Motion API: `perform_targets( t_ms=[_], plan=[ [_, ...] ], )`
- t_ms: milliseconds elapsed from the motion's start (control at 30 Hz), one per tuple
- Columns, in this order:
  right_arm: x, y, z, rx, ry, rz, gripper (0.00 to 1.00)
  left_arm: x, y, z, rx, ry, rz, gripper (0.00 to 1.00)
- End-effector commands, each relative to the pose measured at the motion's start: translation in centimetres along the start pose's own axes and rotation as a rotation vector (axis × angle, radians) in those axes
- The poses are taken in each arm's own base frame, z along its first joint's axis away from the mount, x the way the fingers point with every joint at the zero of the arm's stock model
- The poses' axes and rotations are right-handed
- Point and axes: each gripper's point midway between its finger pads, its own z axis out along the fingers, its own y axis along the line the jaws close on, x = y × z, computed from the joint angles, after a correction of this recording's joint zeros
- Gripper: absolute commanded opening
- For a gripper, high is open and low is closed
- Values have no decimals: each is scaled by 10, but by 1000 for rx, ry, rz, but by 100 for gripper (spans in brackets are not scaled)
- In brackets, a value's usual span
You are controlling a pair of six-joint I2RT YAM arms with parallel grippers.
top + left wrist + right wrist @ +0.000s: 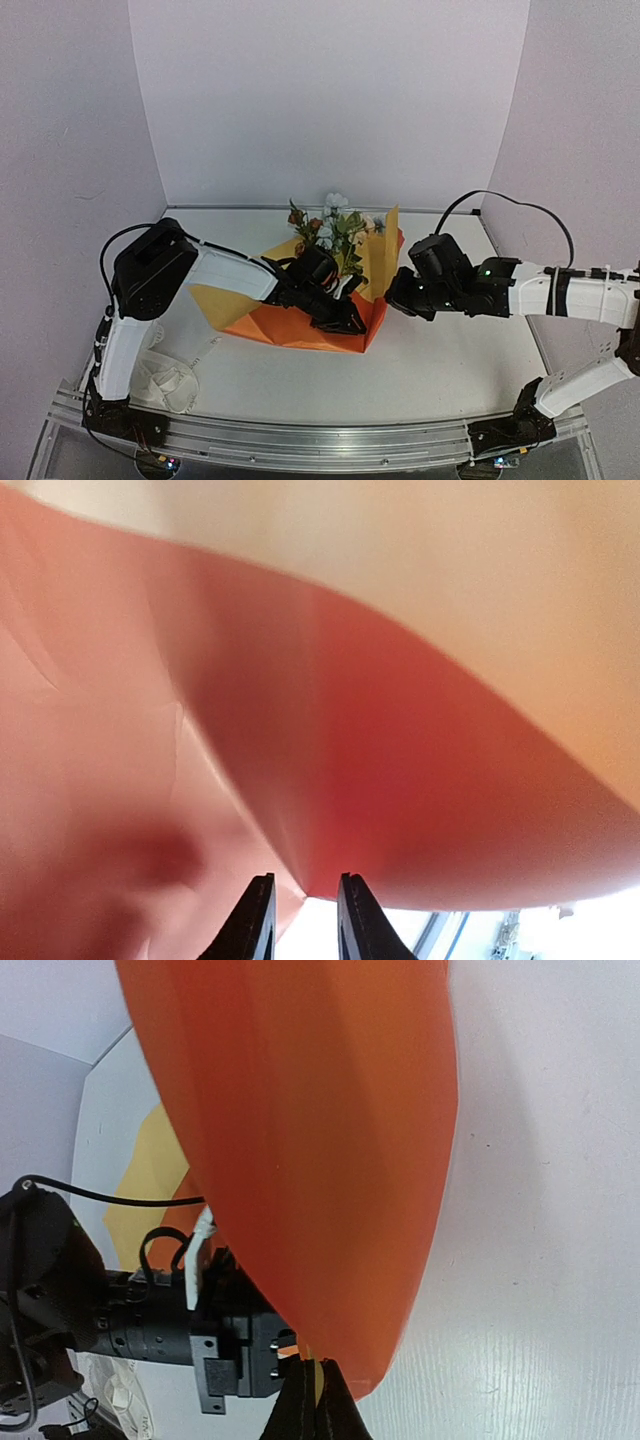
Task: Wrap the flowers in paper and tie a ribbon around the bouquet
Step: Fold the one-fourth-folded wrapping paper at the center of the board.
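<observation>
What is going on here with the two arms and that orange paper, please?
The arms are partway through wrapping the flowers in the paper. The right gripper is shut on the paper's right edge, holding it raised beside the blooms. The left gripper sits at a fold of the orange sheet in front of them; whether it pinches it is unclear. Nothing is tied yet; a white heap, possibly the ribbon, lies by the left arm's base.

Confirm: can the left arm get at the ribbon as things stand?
Probably yes: the ribbon lies uncovered beside the left arm's base. But the left end effector is at the paper fold and must leave it first.
</observation>
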Motion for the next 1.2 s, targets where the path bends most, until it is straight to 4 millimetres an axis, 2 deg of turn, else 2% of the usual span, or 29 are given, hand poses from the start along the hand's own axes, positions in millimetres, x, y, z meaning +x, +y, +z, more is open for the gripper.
perform_targets(
  t_ms=[0,100,200,300,467,700,867,1033,1167],
  plan=[
    [-12,7,-10,5,-26,-22,0,-34,-36,-48,73,-138,46,26],
    [-13,9,-8,15,-19,-30,0,-36,-21,-78,48,-186,-5,26],
    [-14,13,-6,21,-12,-43,0,-23,14,-105,-32,-203,-83,22],
    [-16,17,-4,27,-8,-56,0,-6,40,-120,-98,-199,-126,20],
    [-17,22,1,33,1,-67,0,11,63,-115,-140,-149,-162,17],
    [-15,42,17,17,45,-90,0,9,82,-95,-161,-120,-194,14],
    [-5,68,39,-29,126,-135,0,8,84,-91,-158,-120,-202,14],
    [14,94,65,-106,240,-196,0,8,85,-91,-154,-129,-210,13],
    [30,98,87,-119,309,-227,0,9,80,-101,-152,-157,-209,14]
  ],
)
